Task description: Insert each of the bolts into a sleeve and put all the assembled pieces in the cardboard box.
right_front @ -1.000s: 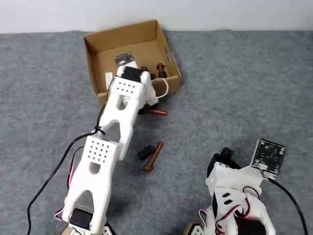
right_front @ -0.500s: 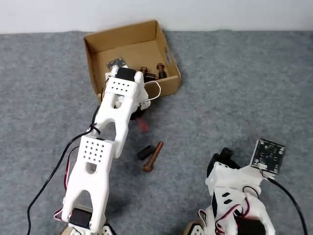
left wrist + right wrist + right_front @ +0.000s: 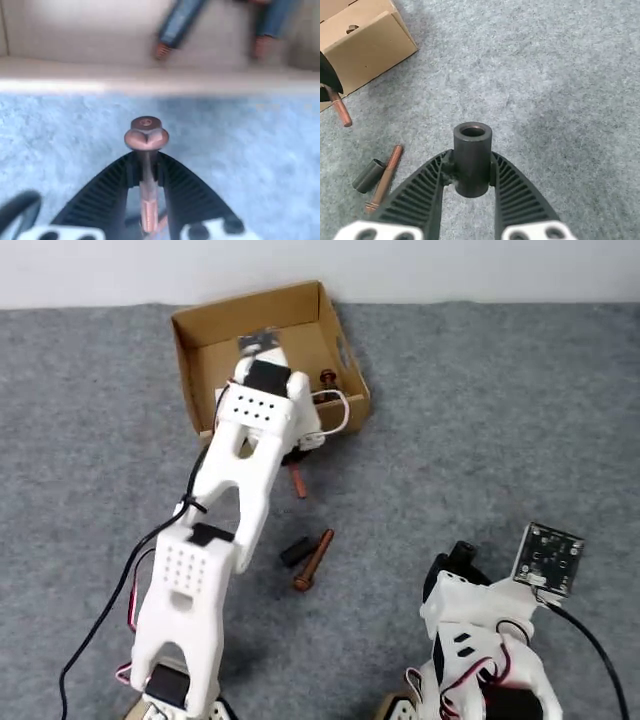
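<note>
In the high view, your left arm (image 3: pixel 250 440) stretches to the near wall of the cardboard box (image 3: pixel 250 302), which sits far left on the tabletop (image 3: pixel 500 420). A copper bolt (image 3: pixel 298 482) hangs under the arm, just outside that wall. Nearer you, a loose bolt (image 3: pixel 314 560) and a loose sleeve (image 3: pixel 294 551) lie touching, and your right arm (image 3: pixel 480 640) sits near right. An assembled piece (image 3: pixel 328 380) rests inside the box by its right wall. In the left wrist view, the left jaws are clenched on the bolt's shank with the flanged head (image 3: pixel 146 137) facing the box wall (image 3: pixel 150 85). This bolt carries no sleeve, so you likely hold it for mating, not dropping. In the right wrist view, the right jaws grasp a black sleeve (image 3: pixel 472 160) with its bore open, probably presented to take a bolt. No writing can be made out on anything.
</note>
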`<move>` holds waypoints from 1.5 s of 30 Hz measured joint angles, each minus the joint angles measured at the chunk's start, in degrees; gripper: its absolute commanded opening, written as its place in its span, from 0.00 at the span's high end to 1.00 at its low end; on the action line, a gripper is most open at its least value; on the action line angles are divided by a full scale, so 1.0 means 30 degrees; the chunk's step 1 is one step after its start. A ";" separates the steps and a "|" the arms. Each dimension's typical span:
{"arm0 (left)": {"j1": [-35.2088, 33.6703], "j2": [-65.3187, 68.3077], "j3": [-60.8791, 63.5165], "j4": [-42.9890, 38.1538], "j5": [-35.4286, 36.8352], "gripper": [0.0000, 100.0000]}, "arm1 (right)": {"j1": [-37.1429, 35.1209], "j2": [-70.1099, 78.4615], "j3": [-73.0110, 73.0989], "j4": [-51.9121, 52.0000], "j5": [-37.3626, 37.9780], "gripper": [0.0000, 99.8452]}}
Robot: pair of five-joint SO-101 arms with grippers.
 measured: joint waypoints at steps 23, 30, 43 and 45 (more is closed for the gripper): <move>0.1231 -2.1480 2.1040 -0.7121 -0.3663 1.00 | -0.1758 0.0000 0.0000 0.0000 0.0440 0.99; 0.1055 -2.8630 2.7575 -1.0755 -0.5363 1.00 | -0.4718 0.0000 0.0000 0.0000 0.0498 0.99; 0.1084 -3.8095 3.5575 -1.4886 -0.6505 1.00 | -1.0608 0.0000 0.0000 -0.0322 0.0850 0.99; 0.1084 -3.9707 3.6659 -1.5531 -0.6945 1.00 | -1.1663 0.0000 0.0322 -0.0938 0.1788 0.99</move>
